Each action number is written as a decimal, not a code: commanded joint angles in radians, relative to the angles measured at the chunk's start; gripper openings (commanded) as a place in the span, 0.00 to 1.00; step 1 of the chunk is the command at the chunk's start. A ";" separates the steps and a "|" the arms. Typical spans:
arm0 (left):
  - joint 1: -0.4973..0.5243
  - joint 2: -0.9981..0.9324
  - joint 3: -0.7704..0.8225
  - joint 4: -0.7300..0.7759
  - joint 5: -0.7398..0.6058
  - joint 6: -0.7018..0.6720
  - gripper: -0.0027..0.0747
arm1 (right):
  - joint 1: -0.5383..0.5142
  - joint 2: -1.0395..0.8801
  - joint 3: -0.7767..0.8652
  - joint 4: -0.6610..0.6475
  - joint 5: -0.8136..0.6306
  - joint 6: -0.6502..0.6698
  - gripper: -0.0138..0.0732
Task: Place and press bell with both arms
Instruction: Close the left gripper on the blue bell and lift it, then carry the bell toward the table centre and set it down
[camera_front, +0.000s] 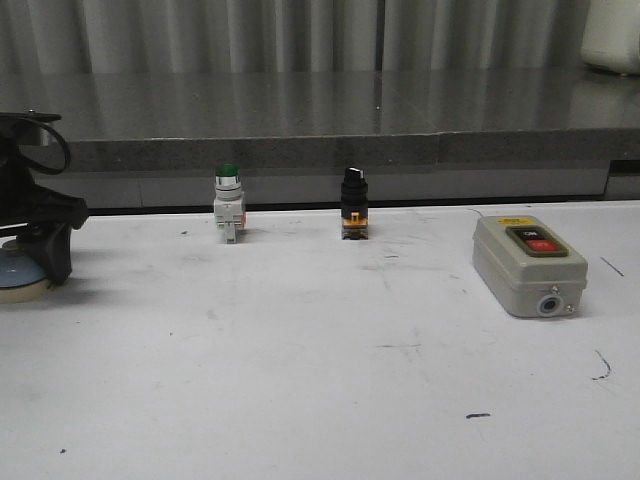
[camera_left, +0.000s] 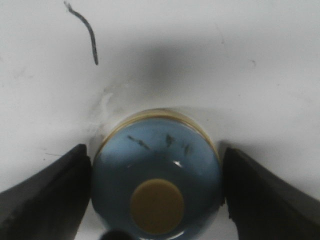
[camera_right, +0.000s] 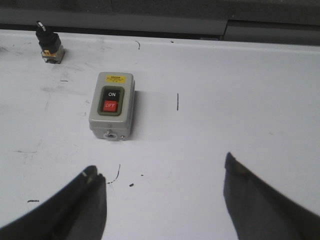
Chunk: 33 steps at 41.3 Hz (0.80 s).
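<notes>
The bell (camera_left: 156, 175), a light-blue glossy dome with a cream knob and cream base rim, sits on the white table. My left gripper (camera_left: 155, 150) is down around it, with a dark finger (camera_left: 55, 195) pressed against each side of the dome. In the front view the bell (camera_front: 14, 274) is at the far left edge, partly hidden by my left gripper (camera_front: 45, 250). My right gripper (camera_right: 160, 165) is open and empty above bare table, short of the grey box. The right arm does not show in the front view.
A grey box with ON and OFF buttons (camera_front: 528, 265) lies at the right and also shows in the right wrist view (camera_right: 111, 106). A green-capped switch (camera_front: 228, 205) and a black-knob switch (camera_front: 353, 205) stand at the back. A raised grey ledge (camera_front: 320, 150) runs behind them.
</notes>
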 joint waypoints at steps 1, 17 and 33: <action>0.003 -0.047 -0.028 0.000 -0.032 -0.009 0.53 | 0.002 0.013 -0.029 -0.013 -0.063 -0.012 0.76; -0.037 -0.118 -0.028 -0.033 0.009 -0.009 0.46 | 0.002 0.013 -0.029 -0.013 -0.063 -0.012 0.76; -0.369 -0.175 -0.029 -0.021 0.059 0.000 0.46 | 0.002 0.013 -0.029 -0.013 -0.063 -0.012 0.76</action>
